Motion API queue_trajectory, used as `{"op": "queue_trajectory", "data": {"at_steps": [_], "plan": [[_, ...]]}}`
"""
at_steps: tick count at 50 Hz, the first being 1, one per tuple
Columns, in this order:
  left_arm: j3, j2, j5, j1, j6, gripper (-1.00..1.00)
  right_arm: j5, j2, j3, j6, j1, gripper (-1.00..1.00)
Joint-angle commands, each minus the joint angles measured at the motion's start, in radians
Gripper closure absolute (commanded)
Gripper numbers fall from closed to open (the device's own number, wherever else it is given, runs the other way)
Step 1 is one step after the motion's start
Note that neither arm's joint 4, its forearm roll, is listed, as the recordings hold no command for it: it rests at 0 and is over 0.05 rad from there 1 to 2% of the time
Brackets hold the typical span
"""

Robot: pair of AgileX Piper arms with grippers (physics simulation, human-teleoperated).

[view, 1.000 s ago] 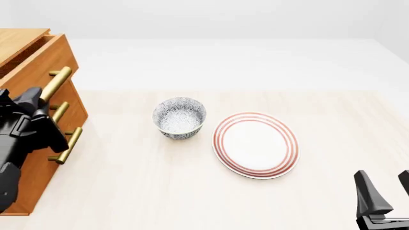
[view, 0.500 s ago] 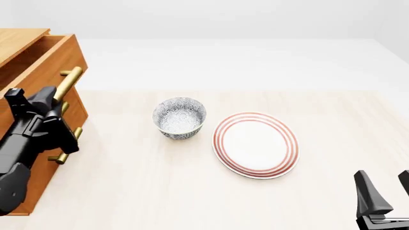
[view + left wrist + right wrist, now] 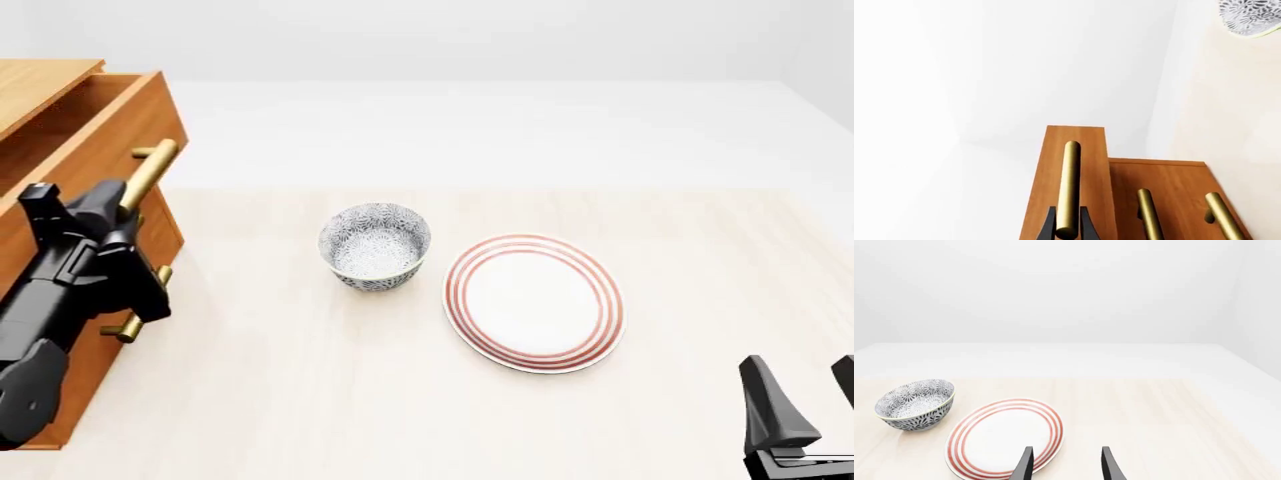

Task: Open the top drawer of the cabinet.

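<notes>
- The left gripper is closed on the brass handle of the top drawer, which stands partly pulled out of the cabinet at the far left of the tabletop.
- Risk: the fingers pinch only the handle's near end (an off-centre hold), so a skewed pull could jam the drawer or let the bar slip free.
- The bowl and plate sit well apart to the right, out of the path.
- The right gripper rests open and empty at the near right.
</notes>
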Motion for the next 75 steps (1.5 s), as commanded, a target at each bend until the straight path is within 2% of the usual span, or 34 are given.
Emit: {"op": "queue_trajectory", "data": {"at_steps": [1, 36, 37, 58, 66, 75], "plan": [[-0.004, -0.066, 0.013, -0.044, 0.012, 1.0, 0.0, 0.0, 0.0, 0.0, 0.0, -1.0], [0.031, -0.117, 0.033, -0.094, 0.018, 1.0, 0.001, 0.0, -0.001, 0.0, -0.002, -1.0], [0.031, -0.118, 0.036, -0.096, 0.017, -1.0, 0.001, 0.0, -0.001, 0.0, -0.002, -1.0], [0.05, -0.176, 0.07, -0.153, 0.021, -1.0, -0.001, 0.002, 0.0, 0.0, -0.002, -1.0], [0.032, -0.224, 0.14, -0.19, 0.0, -1.0, 0.0, 0.0, 0.0, 0.0, -0.002, -1.0], [0.044, -0.236, 0.148, -0.214, -0.002, -1.0, 0.001, -0.001, 0.0, 0.0, -0.002, -1.0]]}}
